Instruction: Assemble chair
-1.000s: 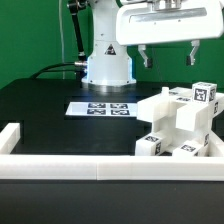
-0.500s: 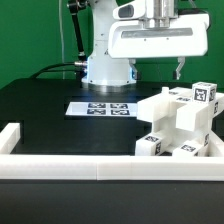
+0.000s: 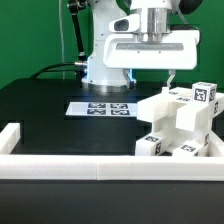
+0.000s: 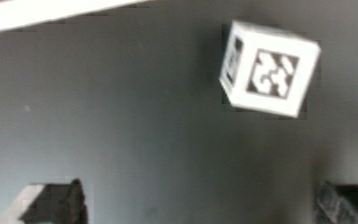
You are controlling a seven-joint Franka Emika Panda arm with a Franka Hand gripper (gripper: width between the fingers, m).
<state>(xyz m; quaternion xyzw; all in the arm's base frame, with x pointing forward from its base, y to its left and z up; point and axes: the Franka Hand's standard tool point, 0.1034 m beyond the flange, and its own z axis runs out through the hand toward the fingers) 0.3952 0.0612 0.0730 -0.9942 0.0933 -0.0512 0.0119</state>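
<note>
The chair [image 3: 182, 126] is a chunky white structure of joined blocks with black-and-white tags, standing on the black table at the exterior view's right, against the front wall. My gripper [image 3: 150, 77] hangs open and empty above the table, just behind and to the left of the chair's top. One fingertip [image 3: 171, 76] is behind the chair's upper edge. In the wrist view a white tagged block [image 4: 270, 68] shows ahead of the open gripper [image 4: 201, 205], with bare black table between the fingers [image 4: 51, 200].
The marker board [image 3: 100, 107] lies flat on the table behind the middle. A long white border wall [image 3: 70, 167] runs along the front, with a short side wall [image 3: 10, 134] at the left. The robot base [image 3: 105, 68] stands at the back.
The gripper has moved toward the exterior view's left and come lower, from above the chair's right part to behind its left top. The chair has not moved.
</note>
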